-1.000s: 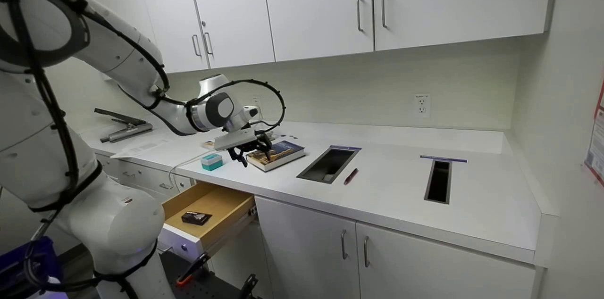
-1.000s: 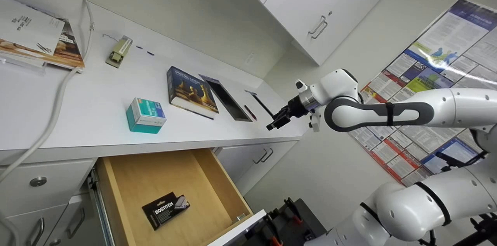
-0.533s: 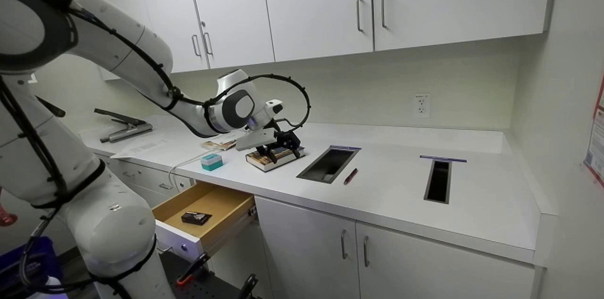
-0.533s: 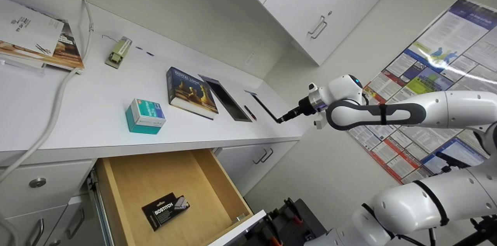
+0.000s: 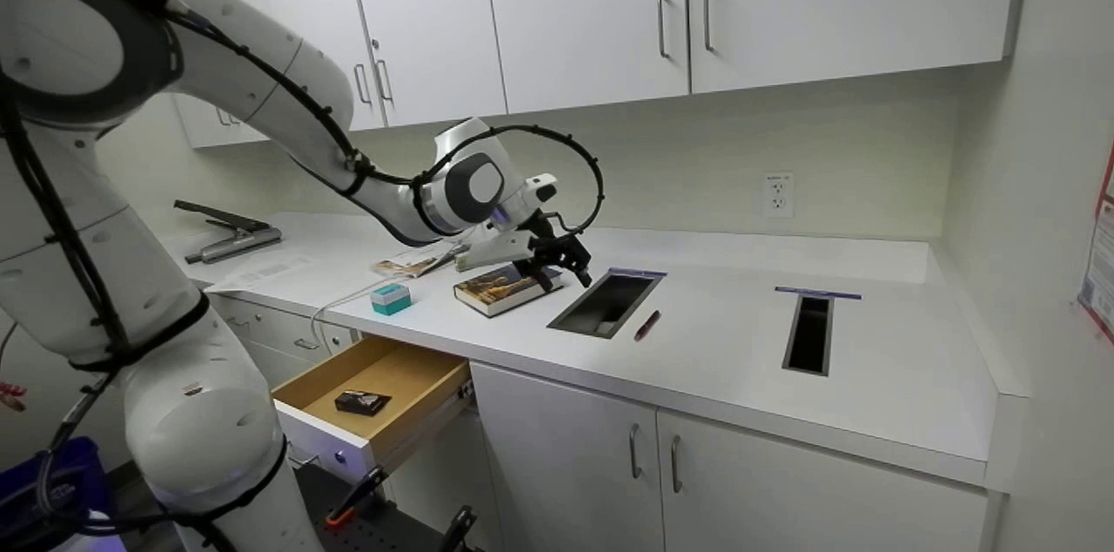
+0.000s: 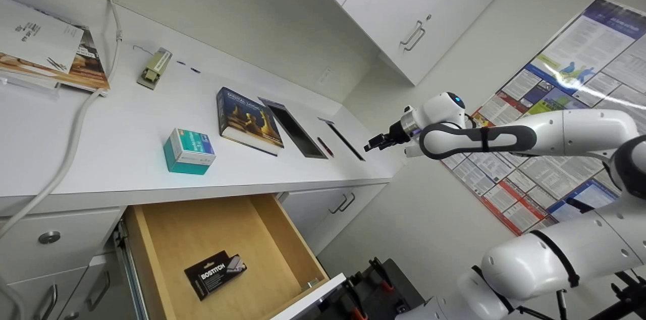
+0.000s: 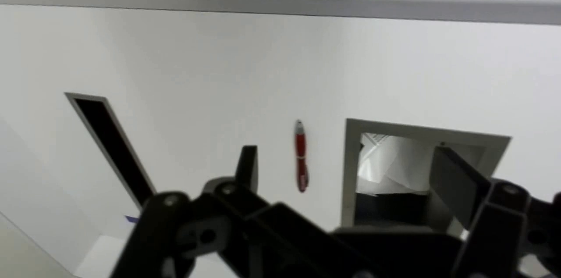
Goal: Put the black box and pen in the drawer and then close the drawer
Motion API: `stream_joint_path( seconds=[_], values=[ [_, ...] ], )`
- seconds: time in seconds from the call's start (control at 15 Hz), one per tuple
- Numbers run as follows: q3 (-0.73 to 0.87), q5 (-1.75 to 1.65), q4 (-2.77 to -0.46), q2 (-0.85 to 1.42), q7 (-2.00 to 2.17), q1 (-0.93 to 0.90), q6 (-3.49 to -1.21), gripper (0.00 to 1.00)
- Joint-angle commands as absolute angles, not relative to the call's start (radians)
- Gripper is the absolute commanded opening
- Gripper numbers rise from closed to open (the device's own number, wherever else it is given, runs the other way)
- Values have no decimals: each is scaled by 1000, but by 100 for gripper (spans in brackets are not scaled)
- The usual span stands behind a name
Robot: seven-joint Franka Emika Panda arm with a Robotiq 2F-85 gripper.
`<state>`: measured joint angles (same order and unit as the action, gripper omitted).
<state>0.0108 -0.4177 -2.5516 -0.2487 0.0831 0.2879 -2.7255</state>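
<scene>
The black box [image 6: 209, 274] lies in the pulled-out drawer [image 6: 202, 224], on its light wooden floor; an exterior view also shows this black box [image 5: 362, 402]. On the white counter rests a red pen [image 7: 301, 157] with a silver tip, beside a wide framed opening. My gripper [image 7: 346, 155] is open, nothing between its fingers; in the wrist view the pen appears in the gap, nearer the left finger, on the counter beyond. In an exterior view the gripper [image 5: 568, 280] hangs above the counter, at the right end of the book, left of the pen.
A thick book [image 6: 251, 123] and a teal-and-white box [image 6: 190, 153] sit on the counter. The wide opening [image 5: 557, 327] and a narrow slot [image 5: 808, 334] cut into the countertop. White cabinets [image 5: 583, 12] hang above. Clamps [image 5: 357, 495] stand near the drawer front.
The arm has swung the open gripper rightward in an exterior view, from over the book's left side to its right end near the wide opening. Pen, black box and drawer have stayed put.
</scene>
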Motion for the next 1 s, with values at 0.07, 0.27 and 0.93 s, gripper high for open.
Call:
stream_joint_path(
  seconds=[0.07,0.27,0.93],
  values=[
    [44,-472,-2301,-28,204,311,-2626,100],
    [100,-385,-2178,109,121,266,-2648,100],
    [106,14,-1844,399,-241,270,-2498,100]
  ],
)
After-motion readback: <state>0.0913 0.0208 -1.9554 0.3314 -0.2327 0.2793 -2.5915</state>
